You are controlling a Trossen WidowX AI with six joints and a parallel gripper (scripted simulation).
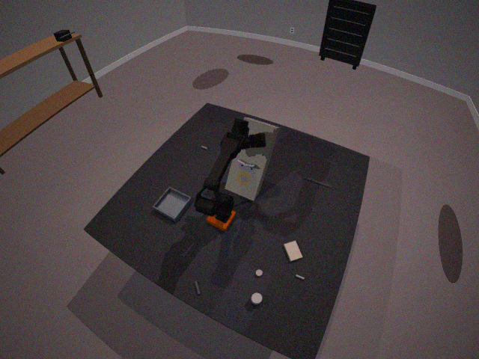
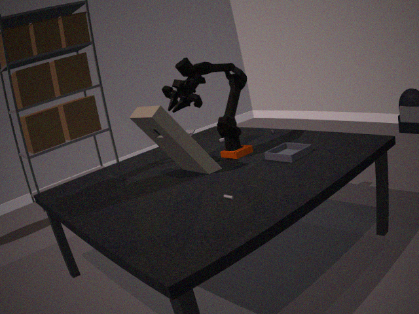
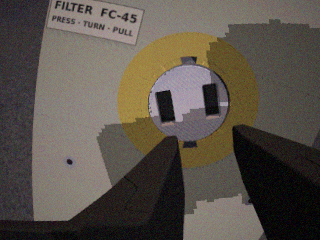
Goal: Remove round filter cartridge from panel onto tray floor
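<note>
The round, pale filter cartridge [image 3: 175, 87] sits in the tilted service panel [image 1: 240, 190] [image 2: 184, 145] [image 3: 55, 105], inside a yellow ring [image 3: 131, 100]. Its two dark slots stand side by side, with dark notches at the ring's top and bottom. In the top view the arm hides it. My gripper [image 2: 171, 110] [image 3: 206, 142] is partly open and empty, above the panel's upper part. In the wrist view the fingertips appear at the cartridge's lower edge, one each side of its lower right part; no contact shows. The blue-grey tray [image 1: 172, 204] [image 2: 279, 157] is empty.
A light handle-like part [image 1: 248, 165] and a second yellow ring are lower on the panel face. The tray is beside the orange robot base [image 1: 222, 222] [image 2: 236, 153]. A cream block [image 1: 293, 250] and two pale discs lie on the table, away from panel and tray.
</note>
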